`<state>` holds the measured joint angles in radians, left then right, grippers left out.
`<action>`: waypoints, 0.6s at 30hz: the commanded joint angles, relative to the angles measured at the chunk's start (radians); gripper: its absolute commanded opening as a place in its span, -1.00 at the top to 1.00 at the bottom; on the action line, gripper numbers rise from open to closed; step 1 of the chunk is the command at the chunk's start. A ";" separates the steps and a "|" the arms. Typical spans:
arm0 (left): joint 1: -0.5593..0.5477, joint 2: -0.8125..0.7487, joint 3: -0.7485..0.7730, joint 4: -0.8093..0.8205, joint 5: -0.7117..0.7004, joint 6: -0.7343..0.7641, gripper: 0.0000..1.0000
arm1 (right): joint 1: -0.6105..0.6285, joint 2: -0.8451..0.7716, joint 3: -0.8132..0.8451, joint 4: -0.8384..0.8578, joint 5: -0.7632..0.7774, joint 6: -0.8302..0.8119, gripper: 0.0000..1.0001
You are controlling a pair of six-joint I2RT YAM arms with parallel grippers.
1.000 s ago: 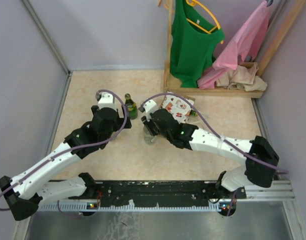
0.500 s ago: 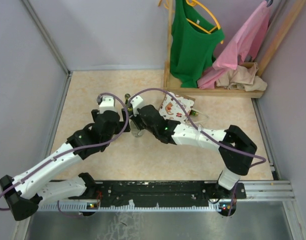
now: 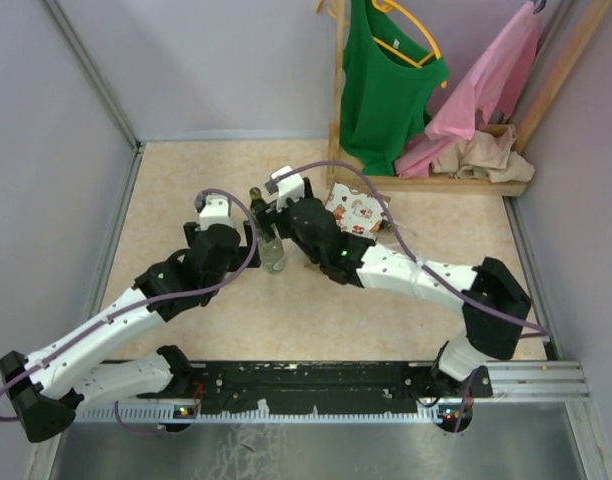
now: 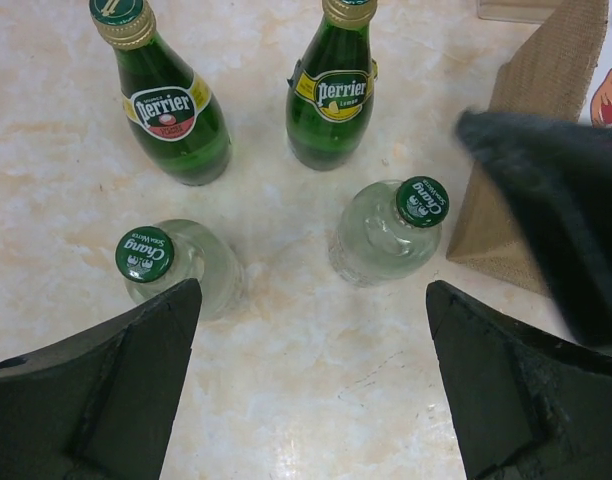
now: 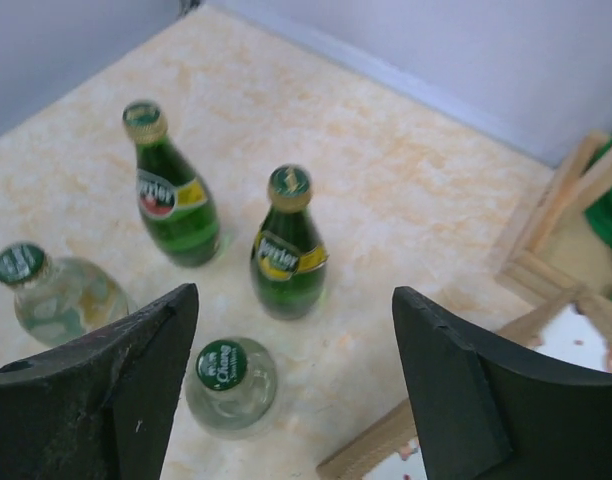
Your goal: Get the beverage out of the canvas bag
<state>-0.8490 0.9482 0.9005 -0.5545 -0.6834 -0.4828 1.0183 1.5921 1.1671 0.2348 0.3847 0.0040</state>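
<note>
The canvas bag (image 3: 354, 212) lies near the back of the table, its tan side (image 4: 541, 110) at the right of the left wrist view and its corner (image 5: 506, 400) low in the right wrist view. Beside the bag a clear green-capped water bottle (image 5: 229, 385) (image 4: 391, 230) (image 3: 274, 255) stands free on the table. My right gripper (image 5: 296, 295) is open above it, holding nothing. My left gripper (image 4: 311, 290) is wide open and empty, hovering over bare table just short of the bottles.
Two green Perrier bottles (image 4: 171, 100) (image 4: 334, 95) and a second clear bottle (image 4: 161, 265) stand in a cluster with the first. A wooden rack (image 3: 426, 180) hung with green and pink clothes stands at the back right. Grey walls close in the table.
My right gripper carried the clear bottle leftward, set it down among the other bottles, opened, and drew back toward the rear. The left arm barely shifted.
</note>
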 commanded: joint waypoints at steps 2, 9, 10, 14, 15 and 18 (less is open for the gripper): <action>0.001 -0.004 -0.010 0.042 0.024 0.007 -0.99 | -0.027 -0.234 -0.029 0.097 0.233 -0.003 -0.68; 0.001 -0.024 -0.054 0.167 0.111 0.100 -0.99 | -0.319 -0.562 -0.238 -0.088 0.311 0.313 -0.84; 0.001 -0.027 -0.062 0.190 0.129 0.114 -0.99 | -0.383 -0.606 -0.271 -0.135 0.292 0.384 -0.81; 0.001 -0.020 -0.065 0.232 0.159 0.143 -0.99 | -0.642 -0.710 -0.365 -0.290 0.163 0.581 -0.70; 0.001 -0.013 -0.059 0.232 0.162 0.146 -0.99 | -0.687 -0.715 -0.378 -0.329 0.136 0.611 -0.69; 0.002 0.004 -0.044 0.228 0.169 0.153 -0.99 | -0.803 -0.693 -0.399 -0.424 0.057 0.692 -0.65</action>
<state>-0.8482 0.9424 0.8398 -0.3748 -0.5484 -0.3637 0.3336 0.8764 0.7952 -0.0219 0.5652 0.4942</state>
